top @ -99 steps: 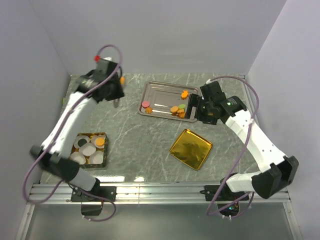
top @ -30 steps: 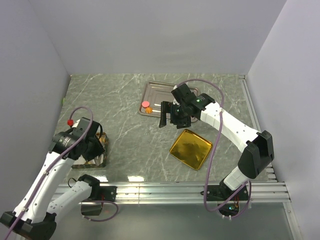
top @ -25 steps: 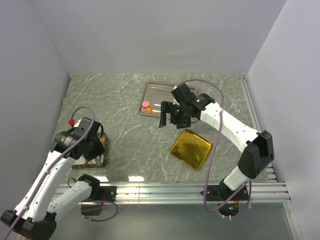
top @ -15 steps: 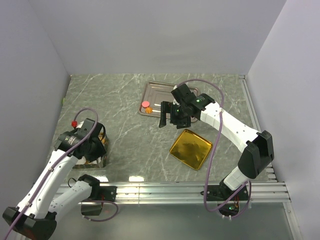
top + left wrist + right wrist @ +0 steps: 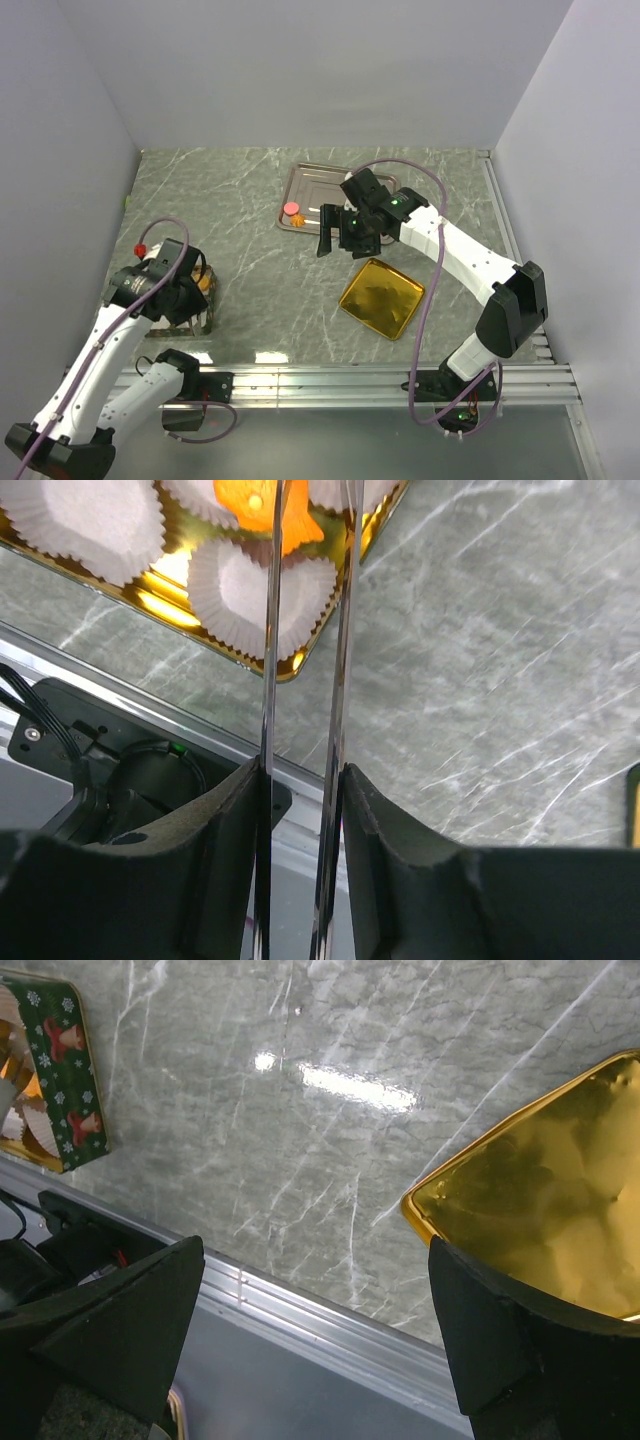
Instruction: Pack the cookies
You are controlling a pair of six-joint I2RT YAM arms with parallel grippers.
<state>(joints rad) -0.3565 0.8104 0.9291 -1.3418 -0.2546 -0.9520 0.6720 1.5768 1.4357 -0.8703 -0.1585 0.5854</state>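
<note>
A pink cookie (image 5: 291,208) and an orange cookie (image 5: 297,219) lie at the left end of the steel tray (image 5: 310,180). The green cookie is hidden. My right gripper (image 5: 345,238) hangs over the tray's near edge; in its wrist view it (image 5: 316,1250) is open and empty. My left gripper (image 5: 188,297) is over the cookie tin (image 5: 200,322). In its wrist view it (image 5: 305,770) is shut on thin metal tongs (image 5: 270,680). The tong tips reach an orange cookie (image 5: 255,502) among white paper cups (image 5: 250,595). I cannot tell whether the tongs grip it.
The gold tin lid (image 5: 381,298) lies upside down at the near middle right, and also shows in the right wrist view (image 5: 560,1210). The green printed tin wall (image 5: 55,1080) is at the left. An aluminium rail (image 5: 320,382) runs along the near table edge.
The left arm swung from the far back left down to the tin. The right arm moved left over the tray and now covers its right part. In the last second the left wrist shifted slightly.
</note>
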